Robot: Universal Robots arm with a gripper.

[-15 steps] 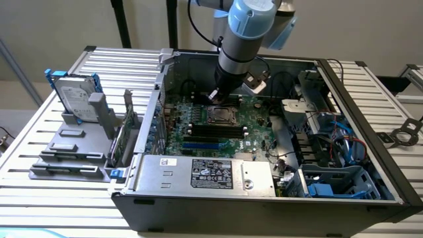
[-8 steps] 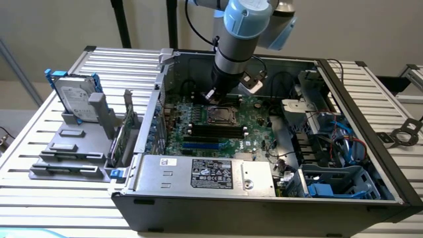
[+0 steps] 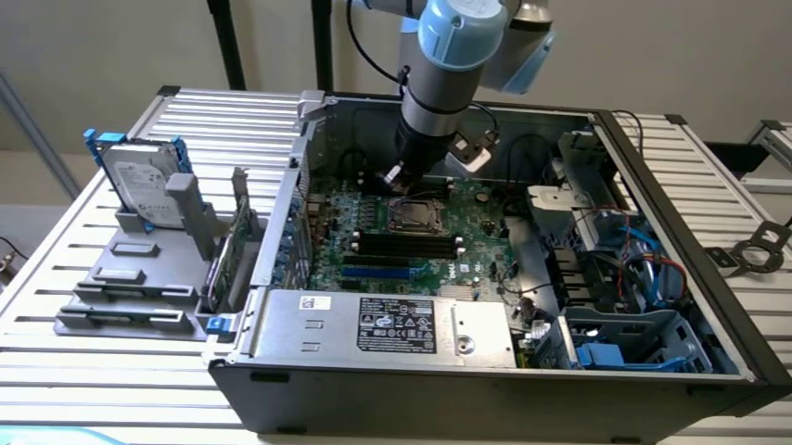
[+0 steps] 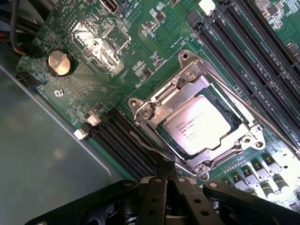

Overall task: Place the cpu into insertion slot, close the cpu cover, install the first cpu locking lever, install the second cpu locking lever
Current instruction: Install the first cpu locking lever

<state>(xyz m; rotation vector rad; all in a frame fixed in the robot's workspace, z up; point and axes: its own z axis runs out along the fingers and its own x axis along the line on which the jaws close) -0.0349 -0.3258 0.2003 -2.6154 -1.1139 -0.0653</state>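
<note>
My claw (image 4: 165, 183) is pressed together, touching a thin wire lever (image 4: 149, 149). The cpu (image 4: 199, 124) sits flat under its cover (image 4: 183, 86).

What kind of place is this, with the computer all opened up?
It looks like a robot test bench or lab for putting computers together. An open computer case lies on a slatted metal table, a robot arm reaches inside it, and a hard drive stands in a holder nearby.

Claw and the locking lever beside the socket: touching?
Touching. Wrist view: the shut claw tip sits on the thin lever with no gap visible.
</note>
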